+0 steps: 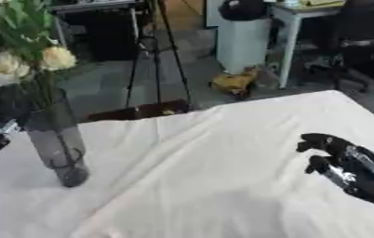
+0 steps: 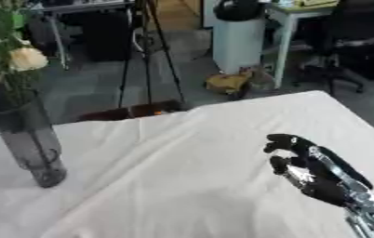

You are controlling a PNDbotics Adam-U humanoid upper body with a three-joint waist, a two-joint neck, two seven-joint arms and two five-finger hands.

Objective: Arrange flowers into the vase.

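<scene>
A tall smoky glass vase (image 1: 56,139) stands upright at the left of the white-clothed table (image 1: 223,139). Cream flowers (image 1: 58,57) with green leaves rise out of its mouth, their stems inside the glass. My right hand (image 2: 308,169) hovers low over the cloth at the lower right, far from the vase, its fingers curled inward and holding nothing. No loose flower lies on the table. My left hand just shows at the far left edge of my left eye's view.
The cloth is wrinkled, with a fold running diagonally through the middle. Beyond the far edge stand a tripod (image 1: 154,56), a white bin (image 1: 241,42), a yellow object (image 1: 235,81) on the floor and an office chair (image 2: 349,42).
</scene>
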